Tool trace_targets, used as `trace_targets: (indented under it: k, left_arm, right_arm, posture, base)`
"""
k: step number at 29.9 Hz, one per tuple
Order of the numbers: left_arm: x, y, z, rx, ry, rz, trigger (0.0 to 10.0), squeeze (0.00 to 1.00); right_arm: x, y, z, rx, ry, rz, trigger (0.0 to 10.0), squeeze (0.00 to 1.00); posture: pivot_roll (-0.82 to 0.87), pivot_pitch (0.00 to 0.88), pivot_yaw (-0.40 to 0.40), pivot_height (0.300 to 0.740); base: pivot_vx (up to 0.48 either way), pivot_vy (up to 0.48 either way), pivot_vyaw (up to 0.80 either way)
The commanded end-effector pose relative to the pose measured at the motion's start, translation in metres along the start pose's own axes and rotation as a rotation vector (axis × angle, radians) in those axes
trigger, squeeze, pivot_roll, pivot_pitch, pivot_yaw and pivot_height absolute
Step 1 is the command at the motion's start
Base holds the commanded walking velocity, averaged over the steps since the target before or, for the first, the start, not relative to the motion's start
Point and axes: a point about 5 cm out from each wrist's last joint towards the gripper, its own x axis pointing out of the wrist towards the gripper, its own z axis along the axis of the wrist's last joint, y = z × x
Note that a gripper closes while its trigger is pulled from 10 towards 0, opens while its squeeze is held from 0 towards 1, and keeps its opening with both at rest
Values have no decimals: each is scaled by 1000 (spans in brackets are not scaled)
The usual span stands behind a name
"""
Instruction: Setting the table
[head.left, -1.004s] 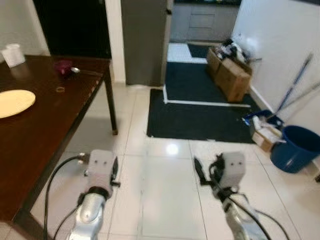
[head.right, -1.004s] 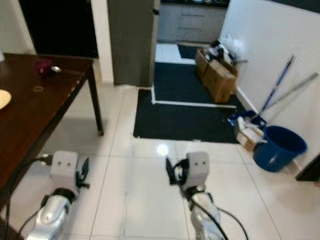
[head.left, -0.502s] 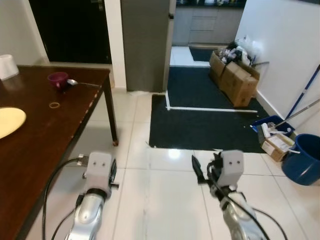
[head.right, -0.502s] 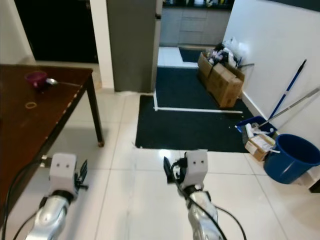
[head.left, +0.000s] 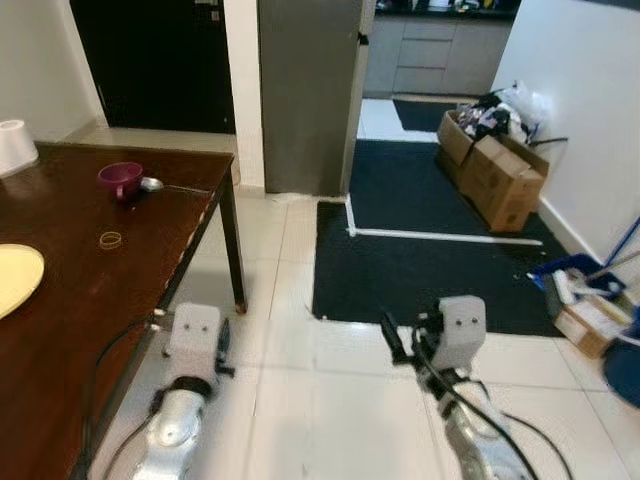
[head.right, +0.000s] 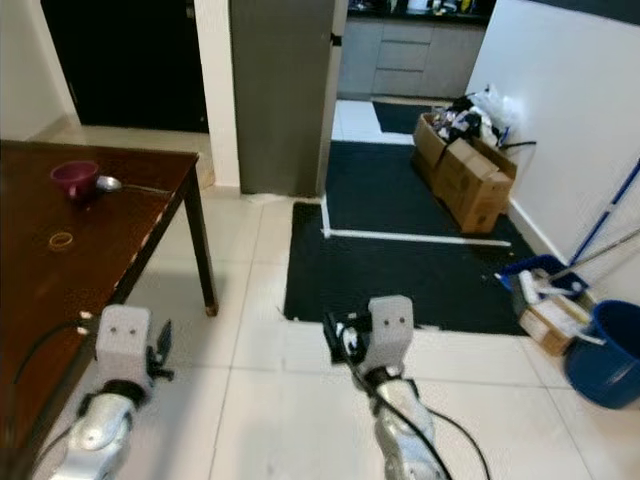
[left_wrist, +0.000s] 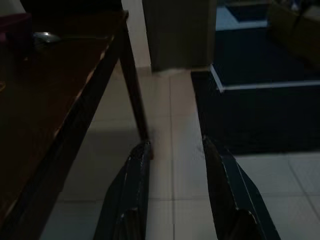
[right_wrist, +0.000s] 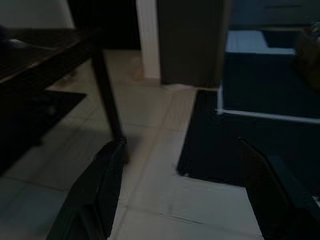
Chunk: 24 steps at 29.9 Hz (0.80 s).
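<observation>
Currently, step: table (head.left: 70, 300) is being approached; nothing is carried.
Left gripper (left_wrist: 175, 165): jaws spread, empty.
Right gripper (right_wrist: 185, 185): jaws spread wide, empty.
Next: tableware must be fetched, judged.

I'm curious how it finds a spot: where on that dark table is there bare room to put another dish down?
The table is bare between the yellow plate and its right edge, below the small ring. The far corner is busier: the purple cup with a spoon beside it, and the white roll at far left.
</observation>
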Motion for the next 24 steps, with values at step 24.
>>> trace_targets:
  k: [24]
  left_arm:
    - [-2,7,0,12,-4,16,10000,0]
  right_arm:
    - [3,-1,8,2,-23,1,10000,0]
  posture:
    - [-12,48,40,740]
  base:
    - [480,0,0]
